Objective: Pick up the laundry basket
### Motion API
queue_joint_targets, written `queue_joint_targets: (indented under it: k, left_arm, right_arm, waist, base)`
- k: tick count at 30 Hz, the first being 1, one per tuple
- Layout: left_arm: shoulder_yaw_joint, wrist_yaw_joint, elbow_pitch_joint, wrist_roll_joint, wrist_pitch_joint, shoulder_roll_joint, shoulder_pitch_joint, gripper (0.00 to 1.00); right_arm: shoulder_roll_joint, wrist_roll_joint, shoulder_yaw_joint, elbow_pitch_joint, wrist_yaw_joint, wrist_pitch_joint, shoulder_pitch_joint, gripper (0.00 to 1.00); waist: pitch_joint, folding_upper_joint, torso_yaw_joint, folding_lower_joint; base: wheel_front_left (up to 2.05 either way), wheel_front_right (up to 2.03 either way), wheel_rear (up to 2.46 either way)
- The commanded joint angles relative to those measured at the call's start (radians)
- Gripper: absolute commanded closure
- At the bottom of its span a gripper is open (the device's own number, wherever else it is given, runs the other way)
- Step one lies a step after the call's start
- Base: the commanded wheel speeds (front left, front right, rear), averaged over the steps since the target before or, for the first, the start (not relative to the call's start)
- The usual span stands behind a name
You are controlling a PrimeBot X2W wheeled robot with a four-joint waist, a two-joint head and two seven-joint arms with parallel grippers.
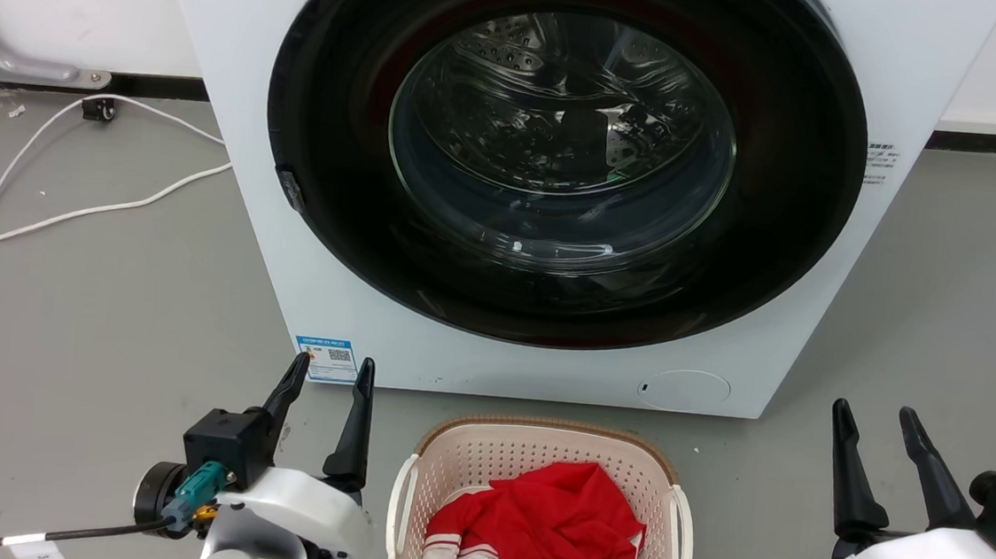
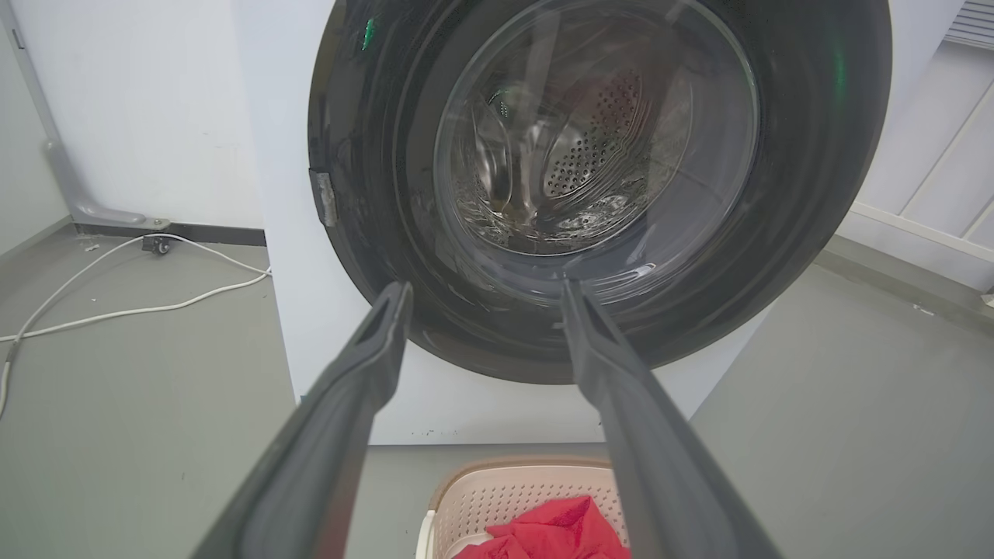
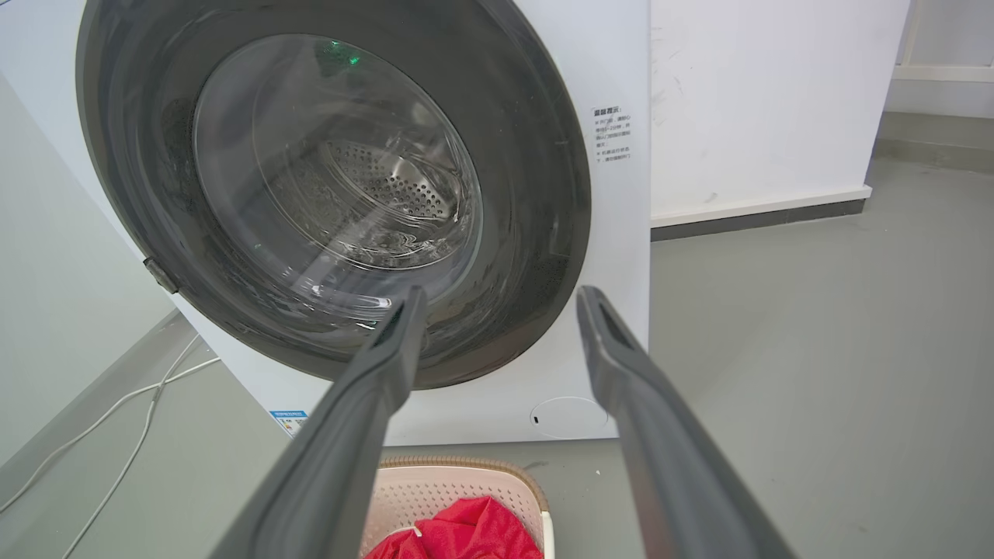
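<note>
- One laundry basket (image 1: 493,459) sits on the grey floor (image 1: 949,306), near and centre, its far rim close to the front of the one washer (image 1: 905,80).
- It holds one red garment (image 1: 559,524) and has two white handles (image 1: 398,507).
- The left gripper (image 1: 333,364) is just left of the basket, fingers apart and empty.
- The right gripper (image 1: 877,411) is further off to the right, also apart and empty.
- Floor stretches wide on both sides.

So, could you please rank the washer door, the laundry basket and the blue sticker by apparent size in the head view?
Largest: washer door.
Then: laundry basket, though partly cut off below.
Smallest: blue sticker.
</note>
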Motion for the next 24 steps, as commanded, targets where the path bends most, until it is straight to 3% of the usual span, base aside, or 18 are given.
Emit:
queue_joint_targets:
  k: [1, 24]
  left_arm:
    - [-0.004, 0.005, -0.003, 0.025, -0.011, 0.008, -0.013, 0.0]
    - [-0.021, 0.032, 0.026, 0.173, -0.055, 0.007, -0.016, 0.0]
  right_arm:
    - [0.001, -0.027, 0.0, -0.015, 0.0, -0.001, 0.006, 0.0]
    - [0.003, -0.162, -0.005, -0.029, 0.0, -0.02, 0.031, 0.0]
  waist:
    - [0.0, 0.0, -0.001, 0.0]
    - [0.001, 0.0, -0.002, 0.0]
  base:
    - [0.0, 0.0, 0.0]
    - [0.0, 0.0, 0.0]
